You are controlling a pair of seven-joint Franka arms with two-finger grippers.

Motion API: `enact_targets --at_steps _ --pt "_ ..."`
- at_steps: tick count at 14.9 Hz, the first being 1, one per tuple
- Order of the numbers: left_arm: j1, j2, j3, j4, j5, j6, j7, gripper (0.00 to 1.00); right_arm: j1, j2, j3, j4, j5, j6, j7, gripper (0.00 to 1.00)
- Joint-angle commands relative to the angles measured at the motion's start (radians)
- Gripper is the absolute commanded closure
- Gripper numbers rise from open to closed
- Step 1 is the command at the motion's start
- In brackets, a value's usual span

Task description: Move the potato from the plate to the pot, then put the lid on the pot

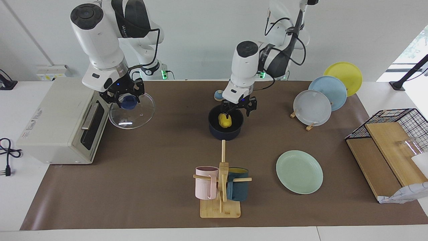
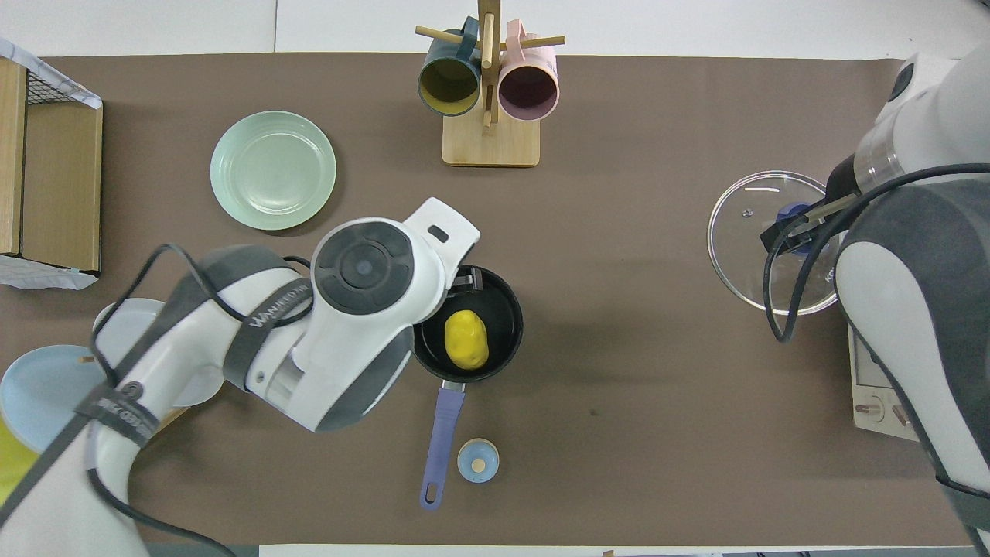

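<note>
While brown mat (image 1: 150,187) spans white table (image 1: 20,214), left gripper (image 1: 238,107) released over pot (image 1: 226,129); right gripper (image 1: 124,97) grasps lid (image 1: 140,115).

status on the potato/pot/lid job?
Done: the potato lies in the pot and the plate is bare. In hand: the left gripper hangs over the pot with its fingers open; the right gripper is shut on the knob of the lid, beside the toaster oven. Left: put the lid on the pot.
</note>
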Motion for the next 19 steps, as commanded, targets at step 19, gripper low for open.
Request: enact_targets --at_steps 19 --pt "0.249 -0.156 0.068 0.022 0.014 -0.28 0.474 0.0 0.262 0.258 0.311 -0.153 -0.242 0.445 0.869 1.0"
